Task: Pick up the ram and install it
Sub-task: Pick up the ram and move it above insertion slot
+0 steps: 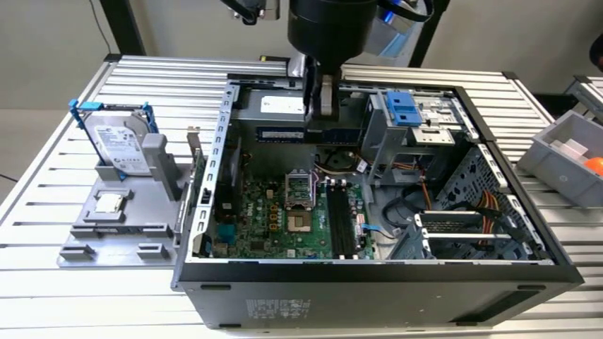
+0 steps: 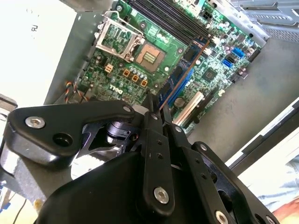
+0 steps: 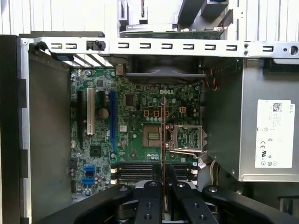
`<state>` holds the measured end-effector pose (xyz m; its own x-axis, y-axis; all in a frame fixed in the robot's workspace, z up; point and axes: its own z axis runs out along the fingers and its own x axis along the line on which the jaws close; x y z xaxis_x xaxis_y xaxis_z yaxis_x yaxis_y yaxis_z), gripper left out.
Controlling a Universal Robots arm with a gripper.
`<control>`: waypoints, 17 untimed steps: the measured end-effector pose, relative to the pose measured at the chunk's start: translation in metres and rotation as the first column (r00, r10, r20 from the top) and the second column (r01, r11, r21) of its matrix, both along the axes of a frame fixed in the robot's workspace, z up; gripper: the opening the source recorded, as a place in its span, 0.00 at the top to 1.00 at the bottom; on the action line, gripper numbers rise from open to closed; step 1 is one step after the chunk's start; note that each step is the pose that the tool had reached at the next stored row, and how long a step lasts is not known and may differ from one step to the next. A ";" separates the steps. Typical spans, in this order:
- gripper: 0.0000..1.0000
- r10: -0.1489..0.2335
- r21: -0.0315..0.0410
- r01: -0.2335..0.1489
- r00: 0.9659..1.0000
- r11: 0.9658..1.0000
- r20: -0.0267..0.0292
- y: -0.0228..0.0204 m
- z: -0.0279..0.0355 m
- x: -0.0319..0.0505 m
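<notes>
Wide slatted table, and on it the open computer case, with the green motherboard lying flat inside. The arm comes down from above, and its gripper hangs over the far part of the case.

In both wrist views the two black fingers are pressed together on the ram. The stick is seen edge-on as a thin line running straight out from between the fingertips of the gripper. The middle is pinched between them and both ends poke out past them.

In the first wrist view the ram's line crosses beside the processor socket, above the board. It is not yet seated in the black memory slots.

At the exterior view's left, outside the case, a grey fixture holds an upright hard drive in a blue frame and a small square processor chip.
</notes>
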<state>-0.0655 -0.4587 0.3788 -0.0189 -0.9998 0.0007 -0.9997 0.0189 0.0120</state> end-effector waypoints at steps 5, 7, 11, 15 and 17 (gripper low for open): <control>1.00 0.000 0.000 0.000 1.000 1.000 0.000 0.0025 0.0000 0.0043; 1.00 0.000 0.000 0.000 1.000 1.000 0.000 0.0031 0.0000 0.0062; 1.00 -0.001 0.000 0.001 1.000 1.000 0.000 0.0032 0.0000 0.0119; 1.00 -0.013 0.000 0.013 1.000 1.000 0.000 0.0032 0.0000 0.0170; 1.00 -0.021 0.000 0.021 1.000 1.000 0.000 0.0032 0.0000 0.0193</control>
<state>-0.0462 -0.4555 0.3788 -0.0401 -0.9992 0.0008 -0.9991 0.0401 0.0120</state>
